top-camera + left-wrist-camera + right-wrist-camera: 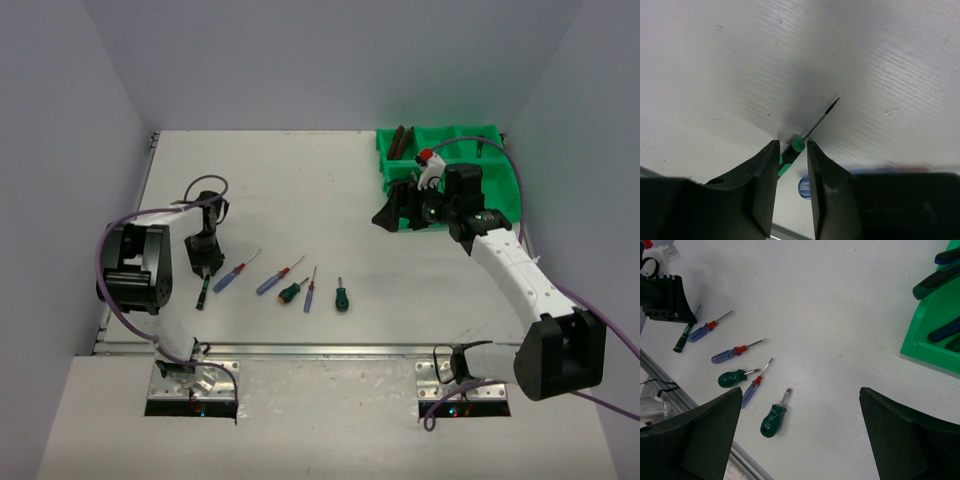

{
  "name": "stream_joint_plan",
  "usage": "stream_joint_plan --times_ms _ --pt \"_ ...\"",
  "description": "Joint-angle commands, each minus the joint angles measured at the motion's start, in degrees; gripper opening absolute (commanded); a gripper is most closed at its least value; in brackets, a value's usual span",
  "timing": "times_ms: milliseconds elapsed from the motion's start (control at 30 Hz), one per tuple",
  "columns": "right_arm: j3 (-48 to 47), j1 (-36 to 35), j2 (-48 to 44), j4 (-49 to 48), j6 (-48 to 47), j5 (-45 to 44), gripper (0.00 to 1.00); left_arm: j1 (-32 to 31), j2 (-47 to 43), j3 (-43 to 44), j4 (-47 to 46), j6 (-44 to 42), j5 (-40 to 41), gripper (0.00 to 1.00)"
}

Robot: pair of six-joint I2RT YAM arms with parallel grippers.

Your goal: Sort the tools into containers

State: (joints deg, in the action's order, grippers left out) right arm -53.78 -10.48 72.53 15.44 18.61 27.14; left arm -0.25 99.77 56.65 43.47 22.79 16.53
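Pick-up step: left gripper straddled green-black screwdriver, clamp not discernible. Right gripper stood spread, empty. Next likely needed: firm grip, carry to green tray.

Screwdrivers lay strung closely across the near strip of the table, leaving narrow gaps. Beyond them bare surface ran open to the far edge; the green tray filled the far-right corner.
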Motion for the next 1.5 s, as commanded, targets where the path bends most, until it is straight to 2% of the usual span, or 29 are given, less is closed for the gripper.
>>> stream_joint_plan --times_ms 0,100,233,333,400,500,833,1067,1267,1367,1467 --pt "0.4 -0.01 -1.75 -2.52 -0.45 0.75 0.99 3.45 5.16 -2.36 -4.58 0.97 0.28 0.21" --pt "0.58 -0.07 -2.0 -2.59 -0.57 0.81 0.99 4.42 5.76 -2.25 -4.88 1.1 -0.92 0.11" --pt "0.69 0.02 -2.2 -2.61 -0.67 0.99 0.99 4.63 5.94 -2.41 -4.87 1.3 -0.71 0.1" --pt "0.78 0.02 -2.15 -2.79 -0.66 1.27 0.99 4.75 6.26 -2.6 -4.99 1.17 -1.23 0.06" --pt "0.79 0.02 -2.22 -2.78 -0.68 1.43 0.99 4.82 6.48 -2.5 -5.15 0.86 -2.56 0.0" --pt "0.97 0.02 -2.21 -3.17 -0.5 1.57 0.99 4.82 5.52 -2.24 -5.24 1.04 -3.06 0.0" --pt "1.31 -0.07 0.41 -9.08 3.6 14.34 0.99 4.82 -11.2 -1.88 -4.93 2.56 -0.08 0.0" --pt "1.1 -1.16 4.22 -14.01 7.25 20.06 0.99 4.73 -15.14 -3.9 -5.8 2.23 -3.26 0.0" --pt "-1.15 -9.03 11.12 -22.02 8.55 23.92 0.99 3.94 -22.94 -3.04 -5.15 1.03 -8.34 0.0" --pt "-3.66 -15.06 16.29 -25.49 10.61 22.85 0.99 1.18 -27.18 -0.67 -4.43 0.52 -11.43 0.0" --pt "-6.61 -22.0 20.98 -27.14 14.04 17.94 0.99 -3.5 -30.06 1.1 -6.57 0.15 -17.29 0.0"
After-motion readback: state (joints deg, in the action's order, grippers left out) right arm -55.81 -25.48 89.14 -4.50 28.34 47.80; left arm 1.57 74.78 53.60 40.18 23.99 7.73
